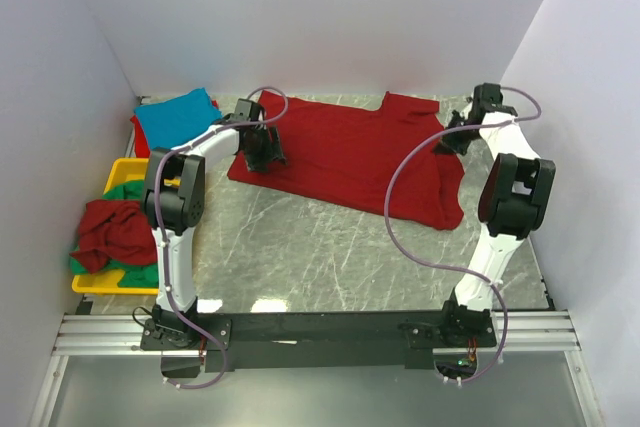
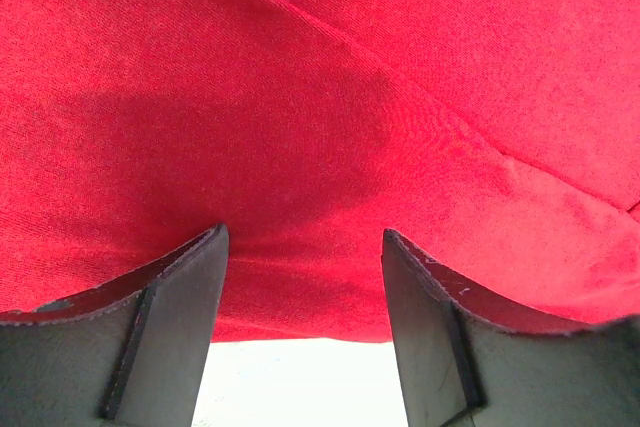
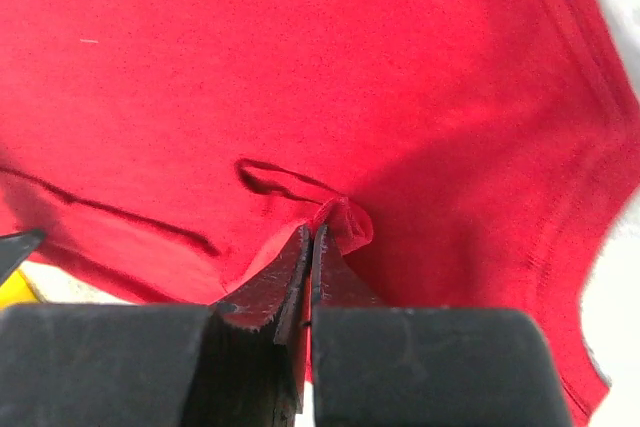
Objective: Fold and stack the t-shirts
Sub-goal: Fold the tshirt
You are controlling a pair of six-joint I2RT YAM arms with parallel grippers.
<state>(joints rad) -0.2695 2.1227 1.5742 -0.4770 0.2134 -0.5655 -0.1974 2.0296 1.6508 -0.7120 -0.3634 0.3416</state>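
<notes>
A dark red t-shirt (image 1: 350, 157) lies spread on the grey table, partly folded. My left gripper (image 1: 262, 159) stands open over its left edge; the left wrist view shows the red cloth (image 2: 320, 97) ahead of the gripper (image 2: 305, 237), with the hem and bare table between the parted fingers. My right gripper (image 1: 450, 139) sits at the shirt's right side. In the right wrist view it (image 3: 312, 229) is shut on a small pinched fold of the red fabric (image 3: 350, 77). A turquoise t-shirt (image 1: 178, 115) lies at the back left.
A yellow tray (image 1: 125, 169) at the left holds a crumpled dark red shirt (image 1: 110, 232) on top of a green one (image 1: 135, 272). White walls close in the left, back and right. Bare marble table (image 1: 300, 257) lies in front of the spread shirt.
</notes>
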